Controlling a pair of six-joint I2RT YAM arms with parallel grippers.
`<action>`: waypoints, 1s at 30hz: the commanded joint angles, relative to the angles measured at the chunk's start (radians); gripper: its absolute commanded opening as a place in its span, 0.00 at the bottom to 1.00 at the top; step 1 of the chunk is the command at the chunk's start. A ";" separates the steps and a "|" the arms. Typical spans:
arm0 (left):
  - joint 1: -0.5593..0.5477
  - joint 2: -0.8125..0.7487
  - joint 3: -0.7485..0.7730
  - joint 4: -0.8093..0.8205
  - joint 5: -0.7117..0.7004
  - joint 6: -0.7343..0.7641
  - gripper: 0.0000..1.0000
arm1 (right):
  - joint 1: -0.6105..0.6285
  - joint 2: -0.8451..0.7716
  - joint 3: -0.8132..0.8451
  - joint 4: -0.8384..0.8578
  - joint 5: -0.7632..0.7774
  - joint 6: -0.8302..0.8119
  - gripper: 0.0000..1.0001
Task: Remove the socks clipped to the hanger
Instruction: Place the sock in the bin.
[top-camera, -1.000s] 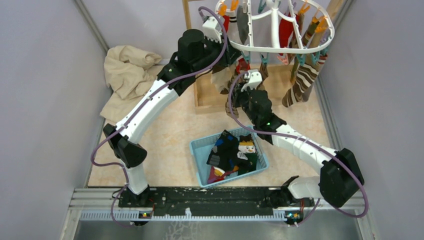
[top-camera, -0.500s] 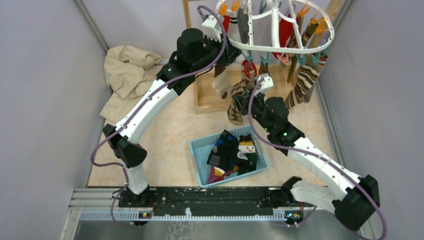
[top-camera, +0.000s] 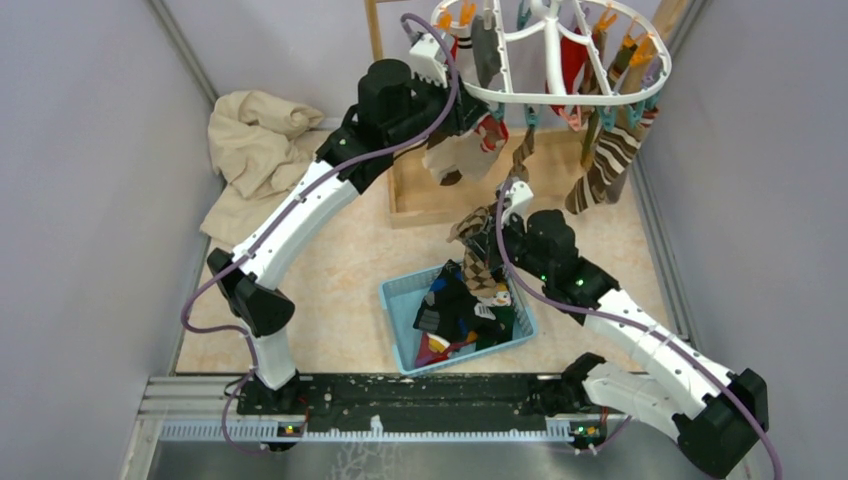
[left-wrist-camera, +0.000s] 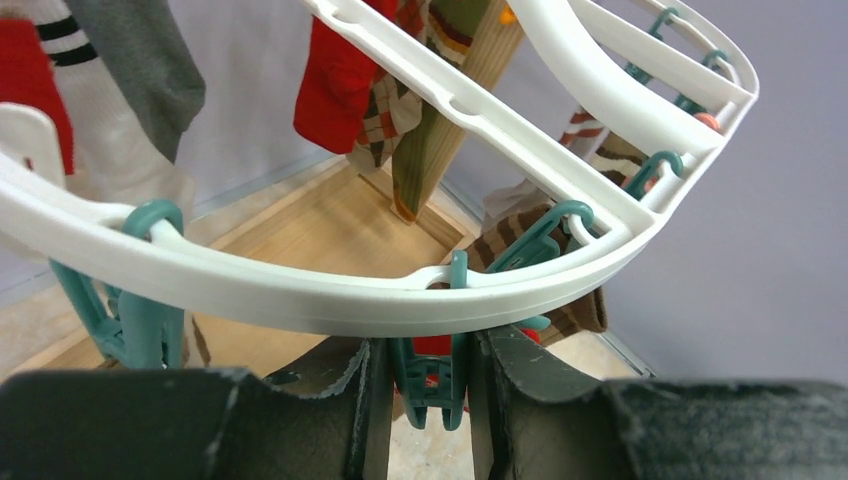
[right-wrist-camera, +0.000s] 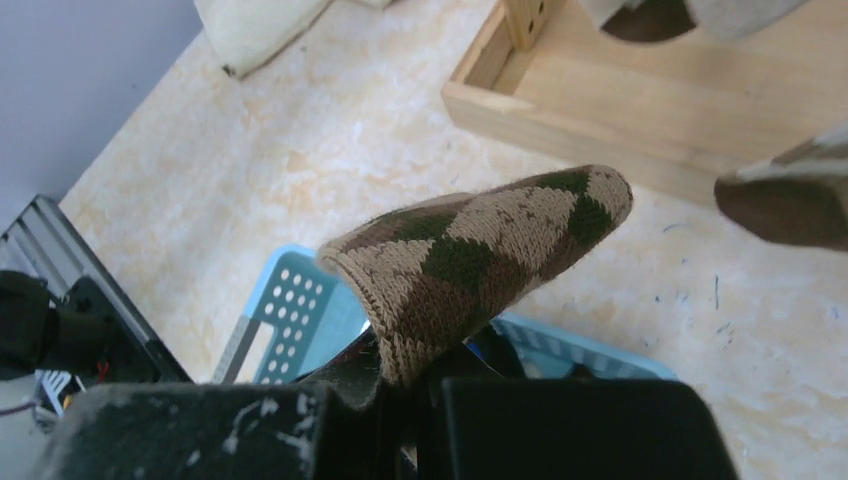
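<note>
The white hanger (top-camera: 563, 99) hangs at the top right with several socks (top-camera: 606, 162) clipped to it. My left gripper (top-camera: 468, 112) reaches up under its near rim (left-wrist-camera: 300, 292). In the left wrist view that gripper (left-wrist-camera: 428, 368) is shut on a teal clip (left-wrist-camera: 433, 392), which pinches a bit of red sock (left-wrist-camera: 432, 346). My right gripper (top-camera: 500, 226) is shut on a brown and green argyle sock (top-camera: 482, 258). That sock is free of the hanger and dangles over the blue basket (top-camera: 398, 300). It juts out from the right gripper (right-wrist-camera: 415, 400) in the right wrist view (right-wrist-camera: 480, 250).
The blue basket (right-wrist-camera: 285, 312) holds several socks, among them a snowman one (top-camera: 494, 295). A beige cloth (top-camera: 255, 148) lies at the back left. The wooden stand's base (top-camera: 420, 205) sits under the hanger. Grey walls close in both sides.
The right arm has pulled the argyle sock off the hanger and carried it down toward the basket. The left gripper has closed on the teal clip.
</note>
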 joint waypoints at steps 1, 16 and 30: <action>-0.029 0.010 0.010 0.016 0.025 0.014 0.13 | 0.014 -0.039 -0.001 -0.050 -0.059 -0.008 0.00; -0.076 0.026 0.010 0.006 0.060 0.028 0.16 | 0.065 -0.038 -0.015 -0.177 -0.075 0.066 0.00; -0.116 0.069 0.066 0.037 0.192 0.010 0.20 | 0.119 -0.005 -0.054 -0.194 -0.130 0.153 0.00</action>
